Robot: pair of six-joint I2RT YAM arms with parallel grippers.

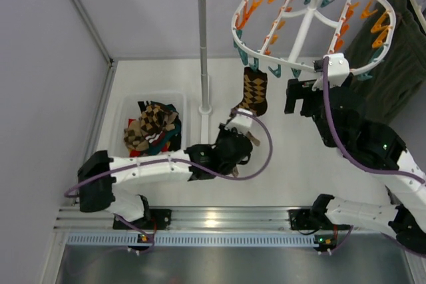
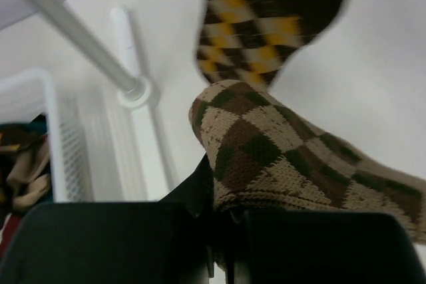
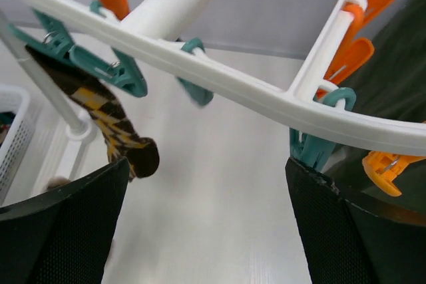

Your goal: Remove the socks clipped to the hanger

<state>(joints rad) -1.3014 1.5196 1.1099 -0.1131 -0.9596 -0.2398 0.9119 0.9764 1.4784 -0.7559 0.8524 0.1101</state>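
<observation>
Now left fingers (image 2: 100,244) clench tan sock (image 2: 279,157); right fingers (image 3: 60,231) gape under hanger (image 3: 219,78).

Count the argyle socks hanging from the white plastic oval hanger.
1. A dark brown-and-yellow argyle sock hangs from a teal clip on the hanger's near rim. The tan argyle sock is pinched in the left gripper, apparently unclipped. Other clips look bare.
</observation>
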